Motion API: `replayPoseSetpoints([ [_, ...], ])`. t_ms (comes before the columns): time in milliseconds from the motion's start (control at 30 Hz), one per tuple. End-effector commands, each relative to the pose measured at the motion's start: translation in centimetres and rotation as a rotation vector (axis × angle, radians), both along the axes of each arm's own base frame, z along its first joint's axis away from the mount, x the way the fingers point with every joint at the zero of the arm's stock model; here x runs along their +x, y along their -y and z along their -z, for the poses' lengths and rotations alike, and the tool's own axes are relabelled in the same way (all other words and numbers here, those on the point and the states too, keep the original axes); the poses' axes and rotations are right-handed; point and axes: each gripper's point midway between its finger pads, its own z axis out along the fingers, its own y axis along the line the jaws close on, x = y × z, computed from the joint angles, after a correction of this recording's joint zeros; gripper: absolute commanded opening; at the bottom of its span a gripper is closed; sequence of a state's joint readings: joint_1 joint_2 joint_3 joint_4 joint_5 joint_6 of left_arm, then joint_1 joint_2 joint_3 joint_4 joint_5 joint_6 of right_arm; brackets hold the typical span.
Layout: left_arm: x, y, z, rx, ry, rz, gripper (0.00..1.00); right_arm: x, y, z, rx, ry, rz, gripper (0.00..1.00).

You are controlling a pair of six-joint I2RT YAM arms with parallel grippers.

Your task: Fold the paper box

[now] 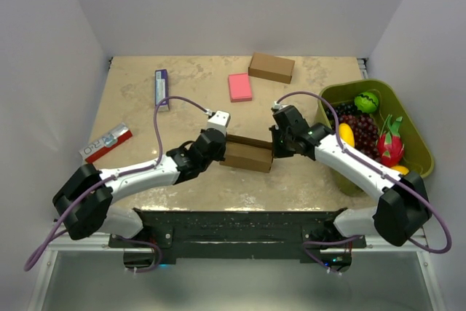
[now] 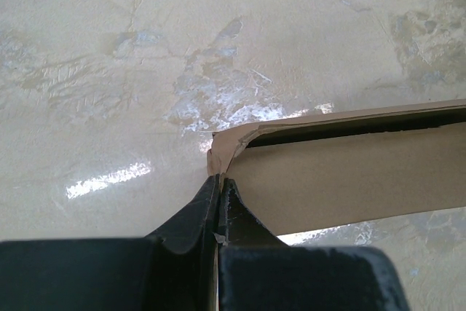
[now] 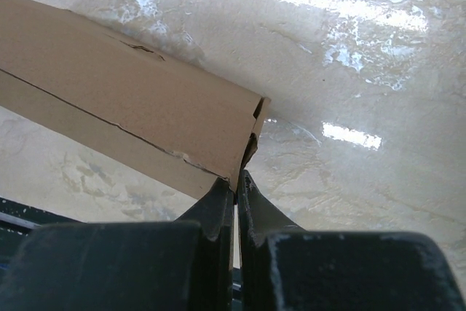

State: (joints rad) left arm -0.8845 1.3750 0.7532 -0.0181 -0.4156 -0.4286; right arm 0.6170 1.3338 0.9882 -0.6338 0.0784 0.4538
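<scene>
Left claw (image 2: 220,186) is pinched tight on one end flap of the paper box (image 1: 246,155), and right claw (image 3: 237,180) is clamped on the opposite end, probably to brace both ends for creasing. The box is mid-table (image 1: 196,78), well short of the pink block (image 1: 239,87).

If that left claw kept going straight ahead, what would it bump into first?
The paper box: the left gripper is pinching its corner, so cardboard comes first; beyond that, probably only the table.

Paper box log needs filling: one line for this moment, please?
left hand: shut on paper box, left end | right hand: shut on paper box, right end
</scene>
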Motion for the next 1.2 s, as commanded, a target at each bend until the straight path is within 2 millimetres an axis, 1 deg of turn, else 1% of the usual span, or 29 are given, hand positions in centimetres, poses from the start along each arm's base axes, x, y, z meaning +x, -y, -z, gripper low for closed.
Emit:
replayPoseSetpoints([
  [0, -5.1, -1.6, 6.4, 0.146, -0.252, 0.086, 0.00, -2.0, 1.4, 1.5, -0.064, -0.070, 0.013, 0.00],
  [167, -5.0, -1.6, 6.3, 0.148, -0.248, 0.085, 0.00, -2.5, 1.2, 1.9, -0.061, -0.075, 0.013, 0.00],
  [333, -5.0, -1.3, 6.2, 0.138, -0.249, 0.095, 0.00, -3.1, -0.2, 2.4, -0.022, -0.089, -0.010, 0.00],
  [500, -5.0, -1.2, 6.2, 0.140, -0.248, 0.094, 0.00, -4.1, -1.2, 3.7, -0.039, -0.104, -0.020, 0.00],
  [667, -4.9, -1.2, 6.0, 0.140, -0.242, 0.090, 0.00, -5.1, -0.9, 4.4, -0.069, -0.113, -0.009, 0.00],
  [967, -5.0, -1.7, 6.2, 0.153, -0.243, 0.082, 0.00, -6.3, 1.3, 4.7, -0.123, -0.120, 0.020, 0.00],
  [1033, -5.0, -1.7, 6.1, 0.148, -0.239, 0.082, 0.00, -6.6, 1.3, 5.1, -0.119, -0.127, 0.022, 0.00],
  [1100, -5.0, -1.6, 6.0, 0.145, -0.238, 0.084, 0.00, -6.6, 0.7, 5.2, -0.097, -0.131, 0.015, 0.00],
  [1133, -5.0, -1.6, 6.1, 0.147, -0.239, 0.086, 0.00, -6.6, 0.6, 5.2, -0.091, -0.132, 0.012, 0.00],
  [1167, -5.0, -1.6, 6.1, 0.147, -0.239, 0.086, 0.00, -6.3, 0.3, 4.6, -0.085, -0.117, 0.012, 0.01],
])
